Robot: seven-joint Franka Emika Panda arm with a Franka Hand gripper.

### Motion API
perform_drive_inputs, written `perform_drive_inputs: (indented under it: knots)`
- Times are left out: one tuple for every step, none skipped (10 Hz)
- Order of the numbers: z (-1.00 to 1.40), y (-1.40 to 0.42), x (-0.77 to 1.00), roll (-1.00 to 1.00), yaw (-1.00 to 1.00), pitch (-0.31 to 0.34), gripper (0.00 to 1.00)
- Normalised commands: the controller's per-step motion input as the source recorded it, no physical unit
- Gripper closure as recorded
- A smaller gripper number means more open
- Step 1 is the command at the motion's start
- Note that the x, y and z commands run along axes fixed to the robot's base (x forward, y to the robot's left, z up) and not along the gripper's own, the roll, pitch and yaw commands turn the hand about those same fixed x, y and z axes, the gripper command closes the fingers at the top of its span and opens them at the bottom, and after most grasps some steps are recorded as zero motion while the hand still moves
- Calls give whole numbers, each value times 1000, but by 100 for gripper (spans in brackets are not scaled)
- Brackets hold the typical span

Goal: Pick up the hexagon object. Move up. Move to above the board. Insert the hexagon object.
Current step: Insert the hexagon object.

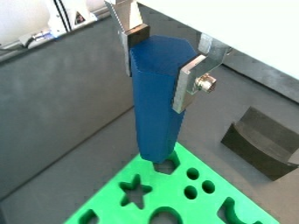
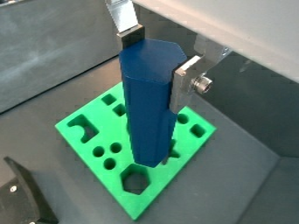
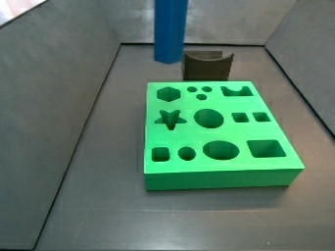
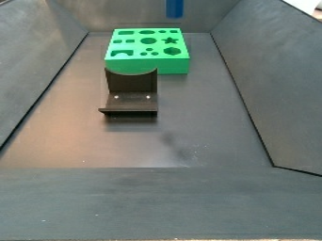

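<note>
My gripper is shut on the top of the hexagon object, a tall blue prism that hangs upright between the silver fingers; both wrist views show this grip. The rod's lower end hangs above the green board, close to its hexagon hole. In both side views only the rod shows, at the top edge; the gripper is out of frame. The board lies flat on the floor, its hexagon hole at a far corner.
The dark fixture stands on the floor just behind the board, and shows in front of it in a side view. Sloped grey walls enclose the floor on all sides.
</note>
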Motion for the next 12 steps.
perform_drive_inputs:
  knots:
    - [-566, 269, 89, -7, 194, 0, 100]
    - [-597, 243, -6, 0, 249, -7, 100]
    - [-560, 234, -29, 0, 340, -7, 100]
    - [-526, 223, -234, 0, 351, 0, 100]
    - [-469, 74, -231, 0, 229, 0, 100]
    - [-317, 0, -26, -51, 94, -17, 100]
    - [-300, 0, 51, -34, 103, -7, 100]
    - [-323, 0, 160, -24, 0, 0, 100]
    - [-326, 20, 277, -14, 83, 0, 100]
    - [-391, 43, 69, 0, 86, 0, 100]
    - [-394, 111, 129, 0, 120, 6, 100]
    - [-469, 100, 0, 0, 154, 0, 100]
